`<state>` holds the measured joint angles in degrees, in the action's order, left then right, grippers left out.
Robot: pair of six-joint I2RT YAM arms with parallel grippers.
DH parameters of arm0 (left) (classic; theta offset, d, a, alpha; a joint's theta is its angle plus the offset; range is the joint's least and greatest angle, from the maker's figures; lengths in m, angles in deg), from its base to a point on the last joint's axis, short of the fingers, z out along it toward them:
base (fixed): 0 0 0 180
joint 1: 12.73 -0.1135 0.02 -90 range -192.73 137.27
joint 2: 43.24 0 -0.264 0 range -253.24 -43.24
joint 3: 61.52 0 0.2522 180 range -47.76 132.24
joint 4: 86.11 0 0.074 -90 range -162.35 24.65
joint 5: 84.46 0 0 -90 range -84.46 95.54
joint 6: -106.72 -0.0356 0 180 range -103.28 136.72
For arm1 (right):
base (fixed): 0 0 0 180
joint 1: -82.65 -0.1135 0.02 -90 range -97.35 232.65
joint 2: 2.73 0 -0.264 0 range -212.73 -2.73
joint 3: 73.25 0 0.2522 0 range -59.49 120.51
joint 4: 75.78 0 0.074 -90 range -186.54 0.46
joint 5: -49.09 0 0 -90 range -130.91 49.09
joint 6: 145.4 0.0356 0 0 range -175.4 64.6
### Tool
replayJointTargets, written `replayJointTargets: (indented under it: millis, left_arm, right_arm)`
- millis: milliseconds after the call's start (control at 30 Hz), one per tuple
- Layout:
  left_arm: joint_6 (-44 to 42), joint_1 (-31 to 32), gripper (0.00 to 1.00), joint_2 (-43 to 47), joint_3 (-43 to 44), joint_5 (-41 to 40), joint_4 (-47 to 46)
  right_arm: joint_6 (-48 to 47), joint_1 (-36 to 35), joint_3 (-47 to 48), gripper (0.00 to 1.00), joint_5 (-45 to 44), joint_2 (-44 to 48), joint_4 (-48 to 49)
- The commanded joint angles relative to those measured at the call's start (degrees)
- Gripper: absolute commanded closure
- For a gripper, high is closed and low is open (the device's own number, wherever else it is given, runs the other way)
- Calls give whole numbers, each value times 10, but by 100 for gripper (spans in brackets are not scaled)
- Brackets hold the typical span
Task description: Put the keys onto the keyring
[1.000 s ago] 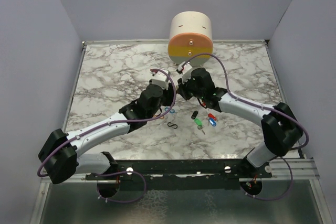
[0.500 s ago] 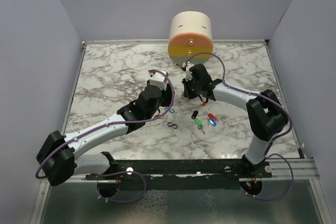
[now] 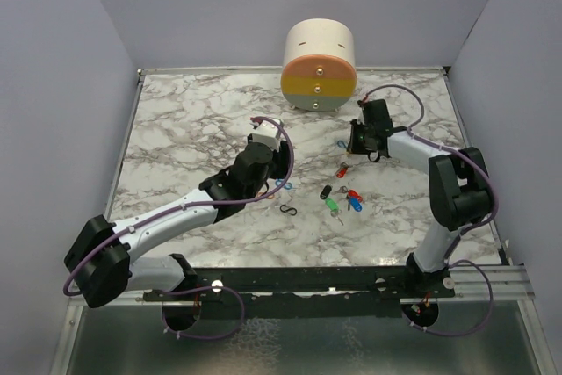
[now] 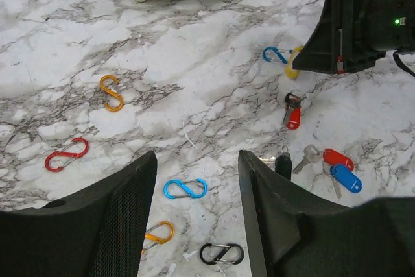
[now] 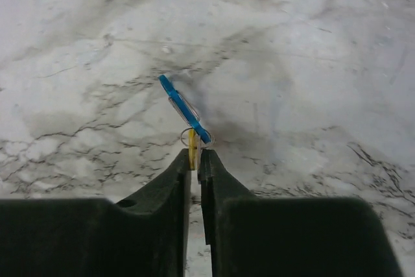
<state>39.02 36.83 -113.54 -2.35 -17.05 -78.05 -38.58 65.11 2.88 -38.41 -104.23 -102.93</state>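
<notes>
My right gripper point(image 5: 195, 154) is shut on the yellow key point(image 5: 192, 141) just above the marble. A blue S-shaped keyring clip point(image 5: 185, 108) is hooked through that key's small wire ring and sticks up from it. From above, this gripper point(image 3: 351, 143) is right of centre, below the drum. A red key point(image 3: 342, 169) lies just below it. Black point(image 3: 325, 191), green point(image 3: 332, 205), red point(image 3: 355, 194) and blue point(image 3: 356, 205) keys lie in a cluster. My left gripper point(image 4: 196, 160) hovers open over another blue clip point(image 4: 185, 189), touching nothing.
A round cream, orange and yellow drum point(image 3: 319, 66) stands at the back. Loose clips lie on the marble: black point(image 4: 222, 253), two orange point(image 4: 111, 92) point(image 4: 159, 231) and red point(image 4: 66, 154). Purple walls close in both sides.
My right arm has swung right, from beside the left gripper to right of the drum, taking the yellow key and blue clip along. The left arm has barely moved.
</notes>
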Motion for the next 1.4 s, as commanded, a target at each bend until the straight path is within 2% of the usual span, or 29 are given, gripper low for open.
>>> replayJointTargets:
  millis: [0, 67, 233, 267, 500, 1133, 1267, 1367]
  left_arm:
    - [-3, -3, 45, -7, -2, -4, -19]
    - [-3, -3, 45, -8, -1, -3, -21]
    - [-2, -4, 45, -13, -1, 0, -23]
    - [-2, -4, 45, -14, -1, 0, -24]
    - [0, -4, 45, -21, 1, 5, -27]
    - [-3, -5, 45, -17, -3, 4, -26]
    - [-3, -5, 45, -17, -4, 4, -27]
    - [-3, -6, 45, -20, -3, 6, -30]
  right_arm:
    - [55, 23, -24, 76, -35, 29, 23]
    - [63, 23, -37, 59, -36, 42, 32]
    - [71, 23, -69, 41, -67, 87, 53]
    - [70, 24, -74, 40, -70, 94, 55]
    - [63, 23, -80, 36, -80, 103, 64]
    - [49, 23, 3, 36, -71, -15, 60]
    - [52, 23, -8, 37, -59, -10, 70]
    - [45, 23, -35, 37, -19, 10, 109]
